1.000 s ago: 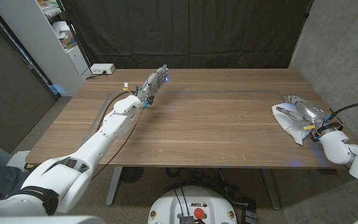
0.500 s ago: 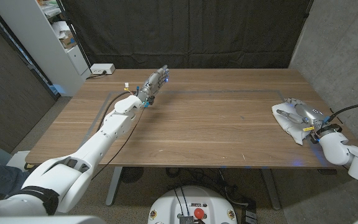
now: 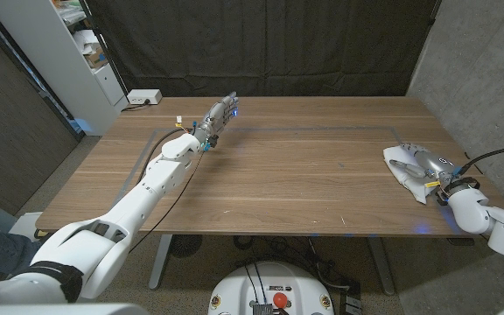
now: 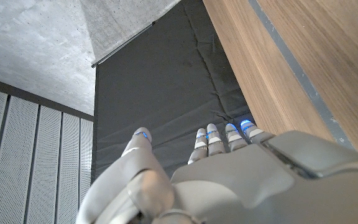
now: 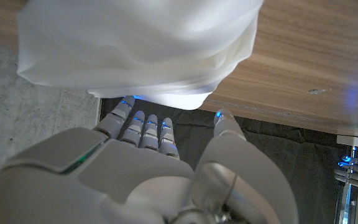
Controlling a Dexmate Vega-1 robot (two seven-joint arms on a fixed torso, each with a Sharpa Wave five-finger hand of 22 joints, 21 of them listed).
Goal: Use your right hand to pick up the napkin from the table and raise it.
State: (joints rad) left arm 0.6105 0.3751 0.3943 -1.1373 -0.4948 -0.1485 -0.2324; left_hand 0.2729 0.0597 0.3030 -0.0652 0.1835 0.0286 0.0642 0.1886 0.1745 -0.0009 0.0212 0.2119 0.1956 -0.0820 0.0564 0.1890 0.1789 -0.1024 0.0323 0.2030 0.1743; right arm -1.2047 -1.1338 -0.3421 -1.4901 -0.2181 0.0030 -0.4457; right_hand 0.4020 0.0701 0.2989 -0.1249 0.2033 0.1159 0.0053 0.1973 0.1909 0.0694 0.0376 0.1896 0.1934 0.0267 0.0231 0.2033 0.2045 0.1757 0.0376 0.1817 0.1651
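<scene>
While the napkin (image 3: 407,169) lies crumpled on the table (image 3: 304,184) near its right edge, the head view shows the right hand (image 3: 427,166) reaching over it, low and apparently touching the cloth. From this angle I cannot tell whether the fingers have closed on the fabric. The left hand (image 3: 220,113) hovers far off over the back of the table, well apart from the napkin, its fingers straight and holding nothing.

Seen from the left wrist, the left hand (image 4: 229,168) has its fingers side by side and extended, thumb set off to one side, with only the table's edge and a dark curtain (image 4: 166,93) beyond them.

Seen from the right wrist, the napkin (image 5: 135,46) bulges in soft folds right at the fingertips (image 5: 143,119) of the right hand (image 5: 148,168). The fingers lie close together and the thumb stands apart, with no cloth clearly pinched between them; the tips may be touching its lower fold.

By my judgement the reach is done, but the grasp is not secured and the lift has not begun; closing on the cloth and raising it remain.
</scene>
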